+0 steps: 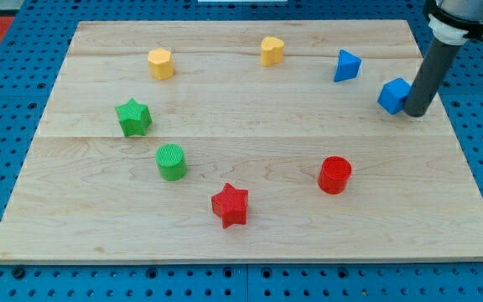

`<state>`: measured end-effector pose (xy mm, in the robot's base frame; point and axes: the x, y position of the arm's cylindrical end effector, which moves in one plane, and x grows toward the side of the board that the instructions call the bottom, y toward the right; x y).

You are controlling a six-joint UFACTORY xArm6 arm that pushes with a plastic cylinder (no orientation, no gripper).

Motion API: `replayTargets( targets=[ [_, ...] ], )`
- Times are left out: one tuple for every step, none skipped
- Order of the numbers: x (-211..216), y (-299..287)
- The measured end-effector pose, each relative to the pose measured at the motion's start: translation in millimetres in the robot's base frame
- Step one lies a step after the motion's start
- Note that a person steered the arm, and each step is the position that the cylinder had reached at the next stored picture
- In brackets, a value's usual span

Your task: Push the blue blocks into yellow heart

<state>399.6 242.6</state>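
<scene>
The yellow heart (272, 50) sits near the view's top, just right of centre. A blue triangle block (346, 65) lies to its right. A blue cube (393, 95) lies further right and a little lower. My tip (415, 113) stands on the board right against the blue cube's right side, at the view's right edge of the board. The dark rod rises from it to the view's top right.
A yellow hexagon block (161, 64) sits at the top left. A green star (132, 117) and a green cylinder (172, 162) lie at the left. A red star (230, 205) and a red cylinder (335, 174) lie toward the bottom. The wooden board (241, 252) rests on a blue pegboard.
</scene>
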Motion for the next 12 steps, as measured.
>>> replayTargets(
  targets=[
    [-3.0, 0.0],
    [-29.5, -5.7],
    [-58.0, -24.5],
    [-83.0, -48.3],
    [-101.0, -70.6],
    [-118.6, -90.9],
    [-132.4, -101.5],
    [-137.2, -104.9],
    [-135.5, -112.9],
    [-135.5, -125.2],
    [-135.5, -147.1],
    [-134.1, -180.7]
  ],
)
